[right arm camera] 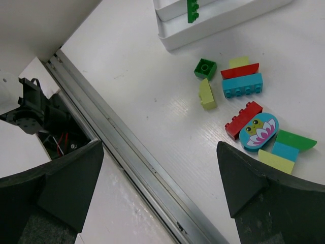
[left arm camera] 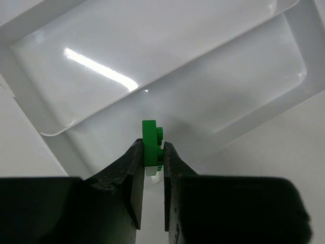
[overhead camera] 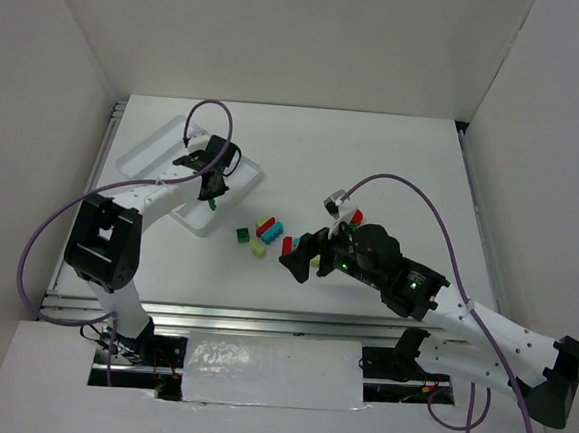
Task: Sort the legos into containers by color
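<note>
My left gripper (overhead camera: 212, 196) is shut on a green brick (left arm camera: 150, 144) and holds it over the near end of the white tray (overhead camera: 152, 152). In the left wrist view the tray's long compartments (left arm camera: 167, 89) lie just beyond the brick and look empty. My right gripper (overhead camera: 303, 257) is open and empty, above the loose legos. The loose legos lie right of the tray: a green square (right arm camera: 205, 68), a pale yellow wedge (right arm camera: 206, 94), a teal brick (right arm camera: 242, 85), and red bricks (right arm camera: 244, 119).
A teal oval piece with a flower picture (right arm camera: 259, 131) lies among a green wedge (right arm camera: 295, 140), a small teal brick (right arm camera: 284, 151) and a yellow one (right arm camera: 275, 160). A metal rail (right arm camera: 111, 127) runs along the table's near edge. White walls enclose the table.
</note>
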Controlling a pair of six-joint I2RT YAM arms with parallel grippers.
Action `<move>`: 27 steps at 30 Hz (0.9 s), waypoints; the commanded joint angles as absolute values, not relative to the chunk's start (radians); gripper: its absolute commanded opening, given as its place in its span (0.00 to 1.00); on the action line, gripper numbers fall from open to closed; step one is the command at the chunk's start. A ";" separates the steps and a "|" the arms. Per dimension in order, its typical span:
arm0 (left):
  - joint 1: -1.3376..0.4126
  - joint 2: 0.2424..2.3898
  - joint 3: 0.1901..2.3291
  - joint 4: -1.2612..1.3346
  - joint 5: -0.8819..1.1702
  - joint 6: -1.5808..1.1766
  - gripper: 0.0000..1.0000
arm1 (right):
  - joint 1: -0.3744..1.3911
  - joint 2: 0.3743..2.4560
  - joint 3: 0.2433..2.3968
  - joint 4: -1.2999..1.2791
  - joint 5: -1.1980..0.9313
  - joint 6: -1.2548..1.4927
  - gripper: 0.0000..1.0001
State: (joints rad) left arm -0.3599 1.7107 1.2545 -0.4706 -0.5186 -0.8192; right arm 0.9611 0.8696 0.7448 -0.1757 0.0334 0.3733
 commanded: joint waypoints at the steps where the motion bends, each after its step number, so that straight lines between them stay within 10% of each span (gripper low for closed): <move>1: -0.357 1.747 1.305 -0.426 -0.537 -0.793 0.13 | 0.959 0.851 0.736 -0.169 0.025 0.356 1.00; 12: -0.356 1.698 1.276 -0.429 -0.520 -0.787 0.99 | 0.962 0.908 0.735 -0.164 0.044 0.380 1.00; 27: -0.356 1.106 1.226 -0.772 -0.532 -0.790 0.99 | 0.999 1.673 1.264 -0.365 0.317 0.598 0.92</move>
